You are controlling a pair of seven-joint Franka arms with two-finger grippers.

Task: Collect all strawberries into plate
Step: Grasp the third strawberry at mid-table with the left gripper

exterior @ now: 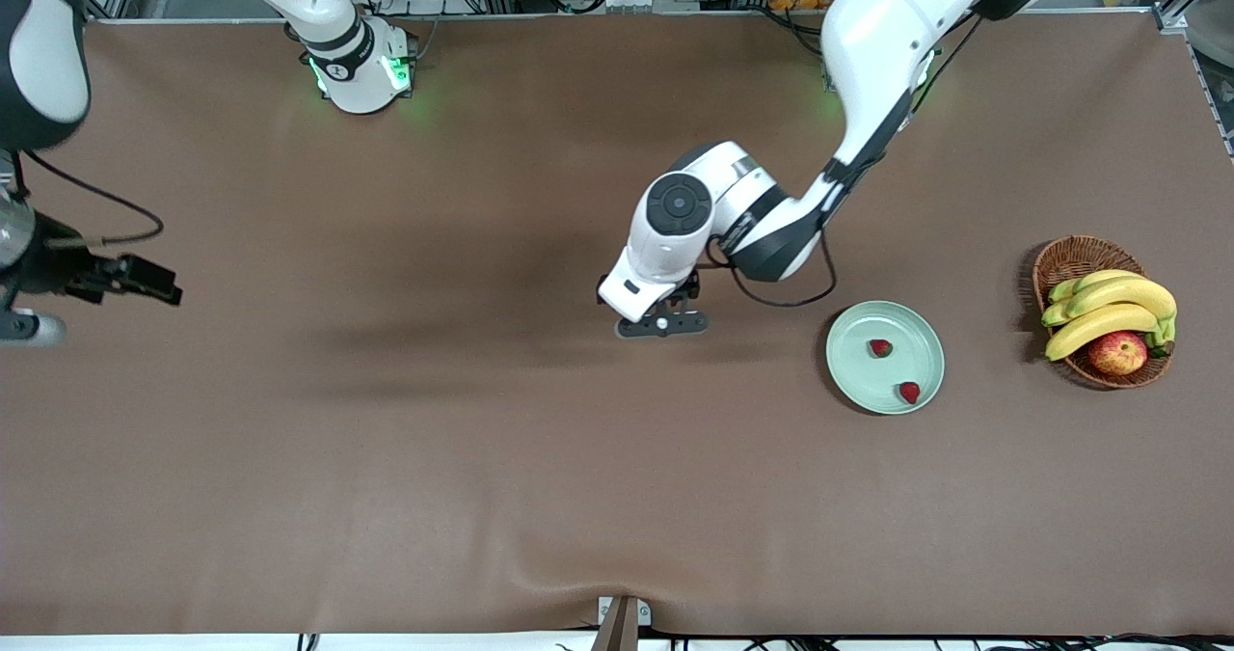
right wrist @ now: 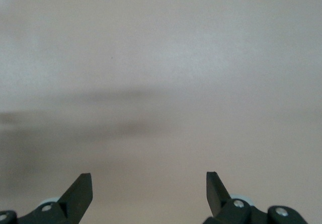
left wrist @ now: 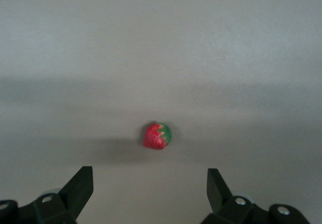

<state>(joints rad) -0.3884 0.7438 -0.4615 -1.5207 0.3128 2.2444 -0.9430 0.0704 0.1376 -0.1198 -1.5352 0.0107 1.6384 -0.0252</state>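
Left wrist view shows the left end effector (left wrist: 149, 194) wide over one strawberry (left wrist: 157, 136) on the tabletop (exterior: 386, 458); two strawberries (exterior: 880, 347) lie in the plate (exterior: 858, 381); the right end effector (right wrist: 149, 194) waits, wide.

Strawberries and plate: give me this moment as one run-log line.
plate: two strawberries in | third strawberry: on table under left gripper, open | right gripper: open, waiting at its table end

Brown table (exterior: 386, 458): plate (exterior: 853, 381), basket (exterior: 1060, 260), 1 strawberry (left wrist: 157, 136).
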